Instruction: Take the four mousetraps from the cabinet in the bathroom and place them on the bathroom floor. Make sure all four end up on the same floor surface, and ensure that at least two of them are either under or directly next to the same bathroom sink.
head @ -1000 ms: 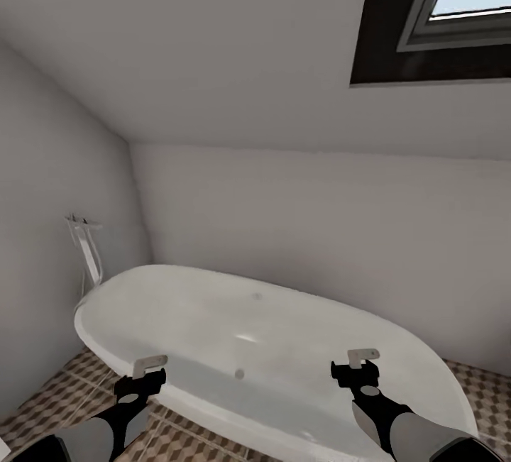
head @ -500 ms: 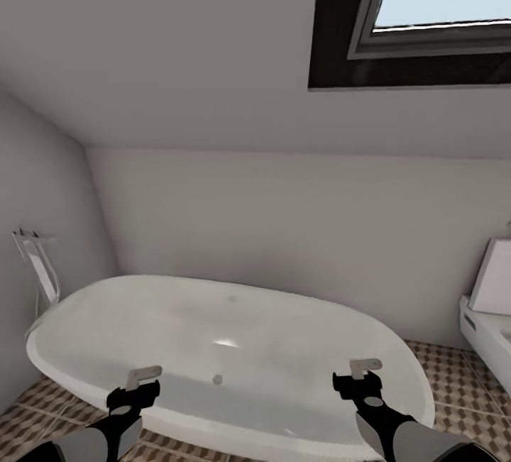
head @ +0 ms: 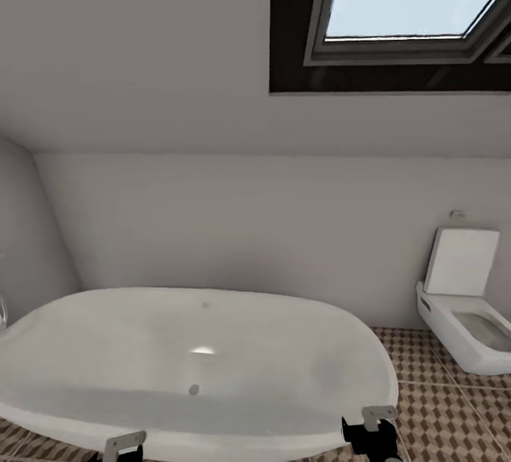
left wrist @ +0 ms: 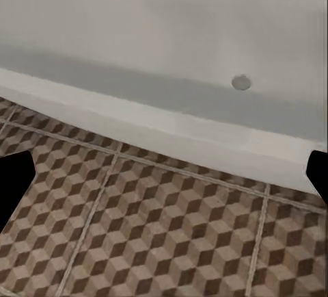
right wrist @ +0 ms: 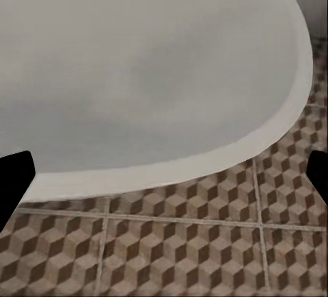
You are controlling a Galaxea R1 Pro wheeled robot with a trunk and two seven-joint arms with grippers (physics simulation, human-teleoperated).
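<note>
The mousetraps, the cabinet and the bathroom sink are out of view. The bathroom floor (head: 454, 405), with its brown, beige and white cube-pattern tiles, lies to the right of the tub and beneath both wrist cameras (left wrist: 164, 242) (right wrist: 178, 242). My left gripper (head: 126, 446) pokes in at the lower edge of the head view, in front of the tub's near rim. My right gripper (head: 372, 425) is low near the tub's right end. In both wrist views the dark fingertips (left wrist: 14, 181) (right wrist: 14, 174) stand far apart with nothing between them.
A large oval white bathtub (head: 191, 363) stands directly ahead against the grey wall. A white wall-hung toilet (head: 465, 327) with its lid up sits at the right. A dark-framed skylight (head: 397, 15) is set in the sloped ceiling above.
The head view has swung right: the tub slid left in the picture, the toilet and more skylight came in, and the tub's faucet left at the left edge. Both grippers sit lower in frame.
</note>
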